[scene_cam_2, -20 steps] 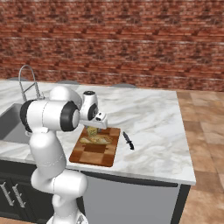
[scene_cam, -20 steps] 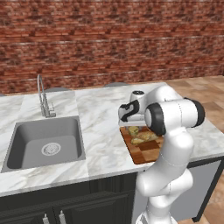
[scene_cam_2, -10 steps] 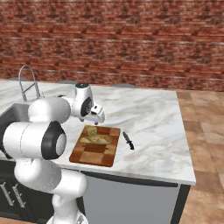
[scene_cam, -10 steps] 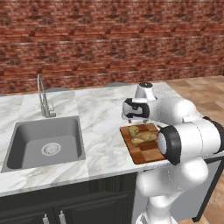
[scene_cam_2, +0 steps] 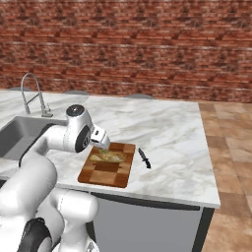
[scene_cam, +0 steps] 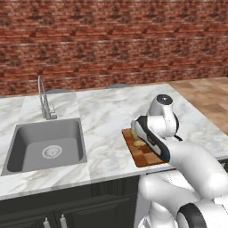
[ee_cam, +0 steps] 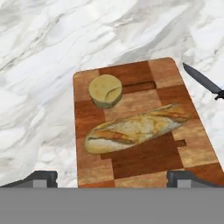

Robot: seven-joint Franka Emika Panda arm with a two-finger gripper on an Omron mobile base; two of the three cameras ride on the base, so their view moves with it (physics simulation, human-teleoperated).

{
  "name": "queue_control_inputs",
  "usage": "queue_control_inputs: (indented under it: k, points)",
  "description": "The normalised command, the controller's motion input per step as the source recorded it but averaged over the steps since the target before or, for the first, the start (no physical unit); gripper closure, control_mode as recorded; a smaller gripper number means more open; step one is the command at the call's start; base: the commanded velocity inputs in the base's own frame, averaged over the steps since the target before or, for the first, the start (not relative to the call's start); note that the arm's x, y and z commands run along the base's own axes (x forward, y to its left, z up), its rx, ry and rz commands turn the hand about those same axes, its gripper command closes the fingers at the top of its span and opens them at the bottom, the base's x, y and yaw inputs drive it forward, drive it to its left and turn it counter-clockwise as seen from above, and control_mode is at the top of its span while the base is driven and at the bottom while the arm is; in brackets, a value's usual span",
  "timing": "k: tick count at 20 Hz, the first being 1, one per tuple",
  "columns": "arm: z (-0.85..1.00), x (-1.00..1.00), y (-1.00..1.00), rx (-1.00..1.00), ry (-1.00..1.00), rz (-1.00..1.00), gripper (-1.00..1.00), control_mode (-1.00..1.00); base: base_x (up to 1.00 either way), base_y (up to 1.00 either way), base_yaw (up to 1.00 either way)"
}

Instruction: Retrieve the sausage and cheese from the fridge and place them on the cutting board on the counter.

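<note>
Cheese, a round yellow-tan chunk (ee_cam: 105, 91), near the brown wooden cutting board's (ee_cam: 144, 162) corner beside a crusty loaf (ee_cam: 135, 127); gripper (ee_cam: 114, 178) fingers apart, empty.

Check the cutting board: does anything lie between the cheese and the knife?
In the hand view, only bare cutting board and counter lie between the cheese and the knife.
</note>
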Motion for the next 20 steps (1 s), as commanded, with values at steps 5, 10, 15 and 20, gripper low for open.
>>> queue_control_inputs:
  k: [5,10,15,20]
  points:
    - [0.75,-0.94,0.0,0.0,-0.03,0.0,-1.0,-1.0,0.0,0.0,0.0]
    - [0.7,-0.81,0.0,0.0,0.0,0.0,-1.0,-1.0,0.0,0.0,0.0]
    - [0.43,-0.56,0.0,0.0,0.03,0.0,-1.0,-1.0,0.0,0.0,0.0]
    - [0.04,-0.03,0.0,0.0,0.0,0.0,-1.0,-1.0,0.0,0.0,0.0]
